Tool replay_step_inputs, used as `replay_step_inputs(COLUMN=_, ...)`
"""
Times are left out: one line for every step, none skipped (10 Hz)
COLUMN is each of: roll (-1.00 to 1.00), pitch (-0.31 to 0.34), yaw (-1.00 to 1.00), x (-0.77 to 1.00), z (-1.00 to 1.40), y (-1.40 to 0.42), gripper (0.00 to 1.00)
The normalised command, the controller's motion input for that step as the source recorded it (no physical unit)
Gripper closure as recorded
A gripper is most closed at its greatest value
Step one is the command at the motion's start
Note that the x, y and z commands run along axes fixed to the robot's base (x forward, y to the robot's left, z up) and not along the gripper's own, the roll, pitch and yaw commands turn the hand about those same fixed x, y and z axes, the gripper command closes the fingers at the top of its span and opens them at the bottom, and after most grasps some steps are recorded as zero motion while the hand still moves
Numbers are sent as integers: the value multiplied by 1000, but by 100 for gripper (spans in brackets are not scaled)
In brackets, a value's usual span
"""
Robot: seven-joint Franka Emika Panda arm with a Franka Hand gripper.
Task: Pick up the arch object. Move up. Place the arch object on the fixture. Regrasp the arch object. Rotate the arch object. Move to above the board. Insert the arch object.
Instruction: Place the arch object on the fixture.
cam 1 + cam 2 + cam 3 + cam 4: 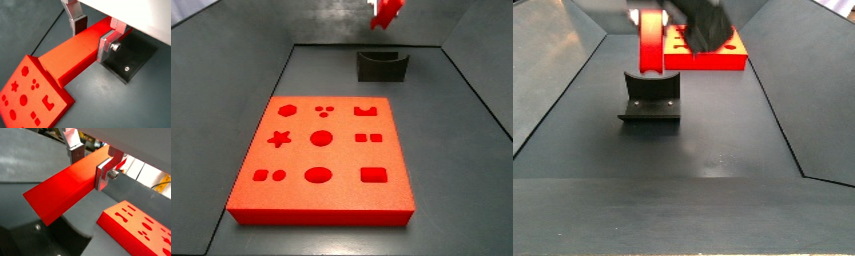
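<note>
The gripper (93,31) is seen clamped on the arch object (70,54), one silver finger plate with its dark pad on each long face in both wrist views. The arch object is a bright red, smooth, long narrow bar with flat faces and sharp edges; in a wrist view (63,190) it runs out from between the fingers (104,172) as a broad slanted plank, its far end free. In a side view the bar (653,45) stands upright at the upper left of centre, its lower end in or just over the scooped top of the fixture (649,98); contact cannot be told. The gripper (684,40) is blurred there. In a side view only the bar's lower tip (385,14) is caught at the top edge, above the dark fixture (382,65). The board (322,158), a flat red-orange slab with hexagon, star, circle, square and arch recesses, lies on the grey floor (458,150), apart from the fixture.
</note>
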Motion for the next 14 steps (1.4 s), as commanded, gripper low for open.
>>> replay_step_inputs(roll=-753, pitch=238, yaw=-154, x=157, z=-1000, y=138, gripper=100)
replay_step_inputs(roll=-530, pitch=176, yaw=-197, x=161, z=-1000, y=143, gripper=100)
replay_step_inputs(roll=-360, pitch=126, yaw=-214, x=168, z=-1000, y=145, gripper=100)
replay_step_inputs(roll=-249, pitch=80, yaw=-213, x=176, z=-1000, y=134, gripper=100)
replay_step_inputs(roll=-200, pitch=34, yaw=-204, x=178, z=-1000, y=137, gripper=100)
replay_step_inputs(roll=-182, pitch=-11, yaw=-184, x=145, z=-732, y=111, gripper=100)
replay_step_inputs(roll=-169, pitch=-32, yaw=-157, x=120, z=-538, y=88, gripper=100)
replay_step_inputs(roll=-113, pitch=-55, yaw=-122, x=88, z=-456, y=140, gripper=100)
replay_step_inputs(roll=-113, pitch=-55, yaw=-122, x=88, z=-456, y=140, gripper=100)
replay_step_inputs(roll=-106, pitch=-61, yaw=-112, x=76, z=-449, y=157, gripper=100)
replay_step_inputs(roll=-107, pitch=-62, yaw=-113, x=78, z=-448, y=156, gripper=100)
replay_step_inputs(roll=-105, pitch=-65, yaw=-93, x=82, z=-432, y=160, gripper=100)
replay_step_inputs(roll=0, pitch=0, yaw=0, x=0, z=-167, y=-500, gripper=100)
replay_step_inputs(roll=0, pitch=0, yaw=0, x=0, z=0, y=0, gripper=0)
